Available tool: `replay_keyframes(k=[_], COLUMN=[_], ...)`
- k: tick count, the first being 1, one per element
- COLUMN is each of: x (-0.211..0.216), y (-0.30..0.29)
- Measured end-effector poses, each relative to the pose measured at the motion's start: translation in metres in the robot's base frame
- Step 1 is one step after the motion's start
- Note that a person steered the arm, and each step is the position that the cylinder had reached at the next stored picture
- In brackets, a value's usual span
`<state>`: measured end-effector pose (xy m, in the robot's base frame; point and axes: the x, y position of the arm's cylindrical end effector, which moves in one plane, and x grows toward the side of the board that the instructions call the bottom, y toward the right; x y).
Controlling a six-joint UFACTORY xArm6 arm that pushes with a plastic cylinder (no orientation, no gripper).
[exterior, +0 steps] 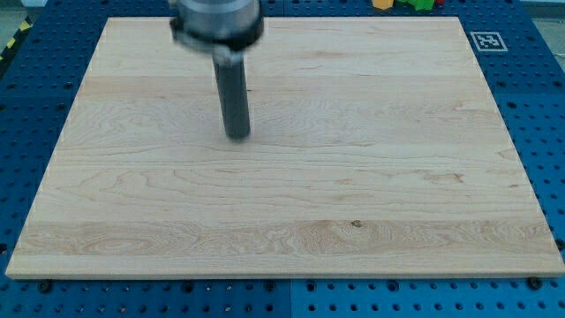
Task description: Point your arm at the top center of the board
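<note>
The wooden board fills most of the view. My dark rod comes down from the view's top, left of centre, and looks motion-blurred. My tip is moving over the board in its upper half, a little left of the middle. No block lies on the board near the tip. A yellow block and a green block with a bit of red beside it show only partly at the view's top edge, beyond the board's top right, far from my tip.
A blue perforated table surrounds the board. A black-and-white marker tag sits by the board's top right corner. A yellow-black striped strip runs at the view's top left.
</note>
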<state>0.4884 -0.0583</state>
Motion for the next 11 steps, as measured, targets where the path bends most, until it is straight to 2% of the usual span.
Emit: replay_keyframes(k=[1,3,4,5,6,7,8,9,10,11], x=[0.102,-0.102,0.006,0.034,-0.087,-0.118,-0.063,-0.016,-0.004,-0.137], y=[0.007,0.012,0.035,0.004,-0.042,0.043,0.065,-0.014,-0.035,0.039])
